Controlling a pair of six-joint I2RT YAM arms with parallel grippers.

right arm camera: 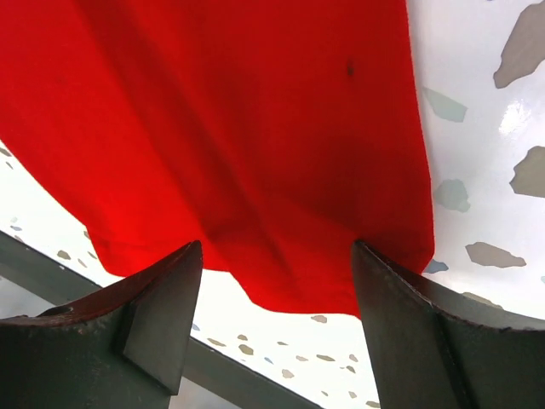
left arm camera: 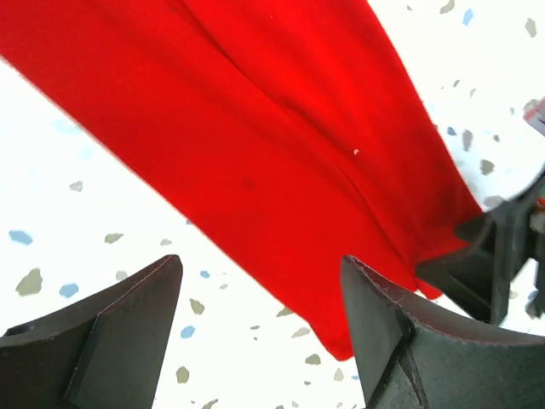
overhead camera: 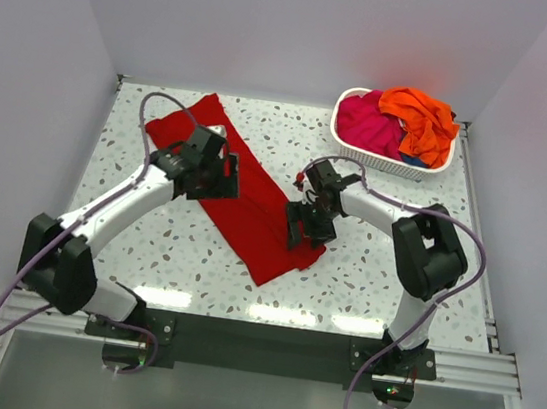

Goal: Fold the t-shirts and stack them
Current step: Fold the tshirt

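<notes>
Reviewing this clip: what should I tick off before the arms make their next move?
1. The left gripper open, empty: ok.
2. The right gripper open over the red t-shirt near end: ok.
3. The red t-shirt wholly on the table: ok.
4. The red t-shirt folded compact: not ok, a long strip.
5. The magenta t-shirt and orange t-shirt folded: not ok, bunched in the basket.

Overhead view looks down; both wrist views closely share the red t-shirt (overhead camera: 251, 224).

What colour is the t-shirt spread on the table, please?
The t-shirt is red, clearest in the top view.
</notes>
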